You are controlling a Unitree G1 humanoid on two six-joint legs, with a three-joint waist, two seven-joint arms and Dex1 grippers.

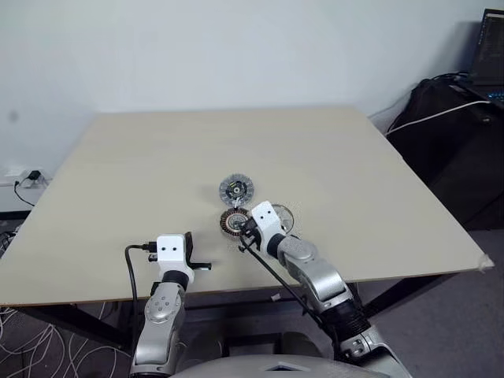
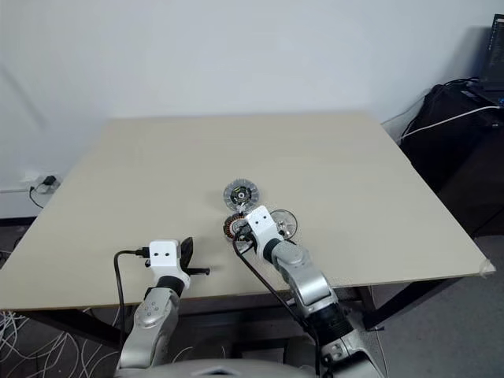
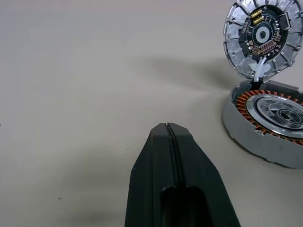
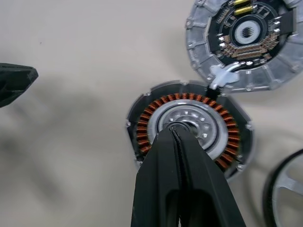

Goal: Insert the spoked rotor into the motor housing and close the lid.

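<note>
The rotor is not yet in the housing, so the job stands at its first step. On the pale table the motor housing lies flat and open, its copper windings ringing a silver centre, and the lid lies just beyond it at about twelve o'clock in the head views, inner face up with the dark circuit side showing; a small white tab seems to join lid and housing at their meeting edges. The spoked rotor lies flat on the table just beside the housing at about three o'clock, partly behind the right wrist. The right gripper is pressed fully together with nothing between its fingers, its tip over the housing's silver centre; whether it touches the hub cannot be told. The left gripper is likewise closed on nothing, low over bare table well apart from the parts, at about eight o'clock from the housing. The next move, as I judge it, calls for the right gripper to open, shift toward three o'clock, take the rotor by its thin rim or a spoke, and bring it level over the housing's centre; the rim is slim and shiny, so a slipped or tilted grip is the risk.
</note>
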